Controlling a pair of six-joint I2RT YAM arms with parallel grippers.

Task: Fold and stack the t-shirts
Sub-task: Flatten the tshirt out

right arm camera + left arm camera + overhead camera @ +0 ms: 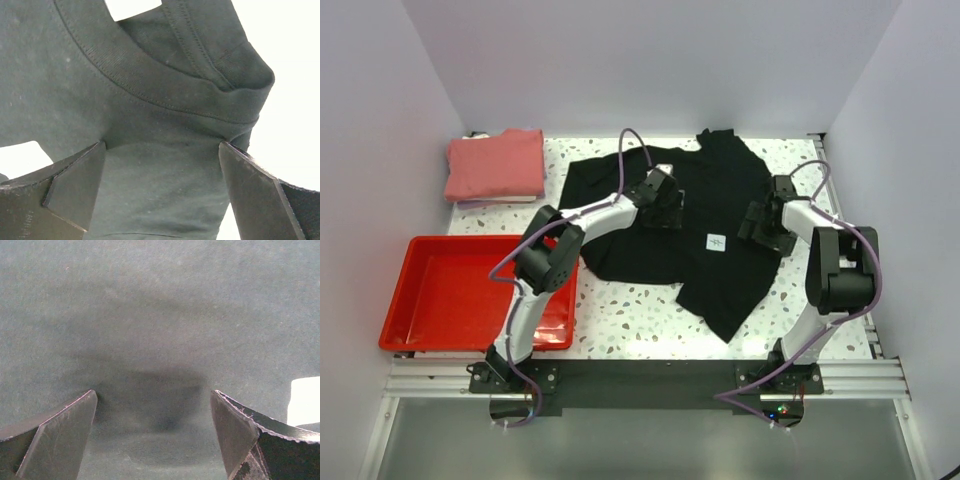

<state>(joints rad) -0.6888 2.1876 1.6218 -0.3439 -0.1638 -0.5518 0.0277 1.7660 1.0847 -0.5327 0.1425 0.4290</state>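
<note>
pink t-shirt [495, 165] sits folded well left of the left gripper [154, 395] — black t-shirt [720, 285] lies unfolded, unstacked under it and the right gripper [162, 145], both wide and empty.

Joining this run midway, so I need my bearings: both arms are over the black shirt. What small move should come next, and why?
Probably keep both tools open, pressed on the cloth, and slide it a little to the right. The left tool and right tool stand open close over the black t-shirt, which lies spread and unfolded; a ribbed hem lies under the right tool. Nothing is gripped.
</note>
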